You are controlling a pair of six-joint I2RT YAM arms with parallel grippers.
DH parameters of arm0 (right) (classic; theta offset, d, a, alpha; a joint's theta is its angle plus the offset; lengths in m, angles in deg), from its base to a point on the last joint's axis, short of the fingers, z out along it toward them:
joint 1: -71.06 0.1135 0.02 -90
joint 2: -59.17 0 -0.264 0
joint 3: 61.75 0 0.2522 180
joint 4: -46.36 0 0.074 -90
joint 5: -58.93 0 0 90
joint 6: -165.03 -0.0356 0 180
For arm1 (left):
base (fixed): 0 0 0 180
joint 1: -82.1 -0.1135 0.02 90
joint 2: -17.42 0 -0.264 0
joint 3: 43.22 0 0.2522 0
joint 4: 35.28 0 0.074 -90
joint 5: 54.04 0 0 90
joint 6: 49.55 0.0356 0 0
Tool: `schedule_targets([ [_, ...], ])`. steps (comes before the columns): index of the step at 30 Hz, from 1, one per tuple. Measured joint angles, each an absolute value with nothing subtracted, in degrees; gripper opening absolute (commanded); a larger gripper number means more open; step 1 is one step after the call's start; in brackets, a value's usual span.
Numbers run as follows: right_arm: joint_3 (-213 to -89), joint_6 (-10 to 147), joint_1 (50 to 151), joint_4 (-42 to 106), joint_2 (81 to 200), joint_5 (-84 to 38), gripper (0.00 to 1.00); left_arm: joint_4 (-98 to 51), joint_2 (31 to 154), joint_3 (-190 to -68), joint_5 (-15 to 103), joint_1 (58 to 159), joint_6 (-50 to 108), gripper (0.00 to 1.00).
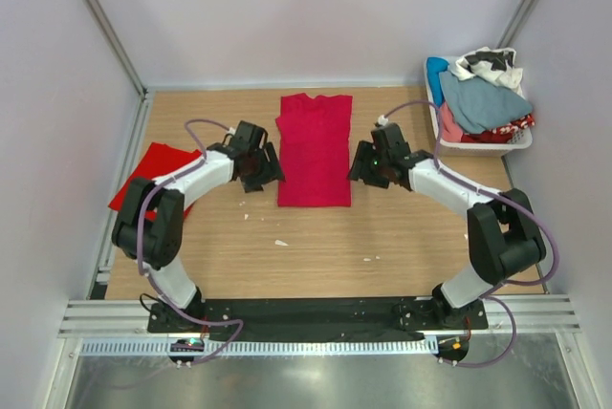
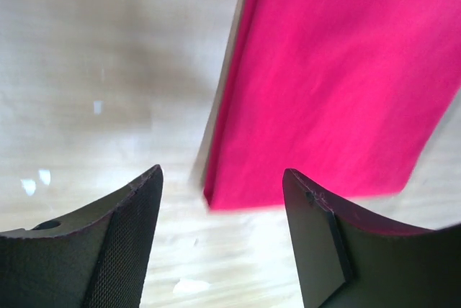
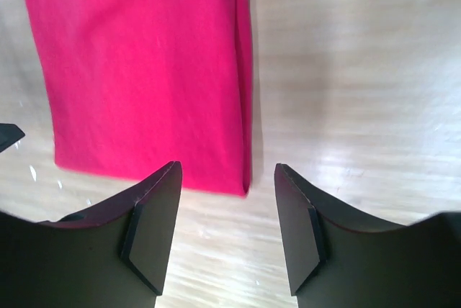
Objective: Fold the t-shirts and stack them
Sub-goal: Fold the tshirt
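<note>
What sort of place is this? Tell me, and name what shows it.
Probably a robot test cell, not a home laundry: plain walls box in a wooden table, the left arm and right arm are bolted at its near edge, and a basket of mixed clothes sits far right.

A pale wooden table [image 1: 402,237] fills the booth. In its far right corner sits a white basket [image 1: 475,149] heaped with laundry. A grey-blue garment [image 1: 483,103] lies on top, with a black-and-white cloth [image 1: 490,65] behind it and a pink cloth [image 1: 448,125] at its near left. A few white scraps [image 1: 280,242] lie on the wood.
</note>
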State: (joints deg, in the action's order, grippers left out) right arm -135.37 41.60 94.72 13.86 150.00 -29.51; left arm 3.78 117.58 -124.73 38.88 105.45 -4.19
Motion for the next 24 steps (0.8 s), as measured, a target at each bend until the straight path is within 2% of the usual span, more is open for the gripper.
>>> schedule_targets([
  [8,-121.38,39.32,95.11,21.14,149.23,-20.42,0.56,-0.57,111.83,-111.92,41.09,108.51,-5.83,0.66],
  [12,-120.04,38.67,95.33,24.52,149.67,-18.21,0.52,-3.25,111.72,-109.41,41.68,108.64,-6.24,0.6],
  [14,-119.96,38.45,95.33,26.12,150.37,-17.4,0.46,-4.24,111.66,-108.88,41.92,108.6,-6.9,0.55],
  [21,-120.2,37.23,95.33,29.83,152.93,-16.51,0.36,-7.06,112.44,-108.58,42.36,108.62,-7.47,0.54],
  [23,-120.59,36.96,95.33,30.34,153.63,-16.53,0.32,-8.02,112.79,-108.58,42.66,108.6,-7.64,0.5],
  [24,-120.77,36.94,95.33,30.53,153.89,-16.59,0.3,-8.5,113.06,-108.58,42.77,108.6,-7.82,0.44],
])
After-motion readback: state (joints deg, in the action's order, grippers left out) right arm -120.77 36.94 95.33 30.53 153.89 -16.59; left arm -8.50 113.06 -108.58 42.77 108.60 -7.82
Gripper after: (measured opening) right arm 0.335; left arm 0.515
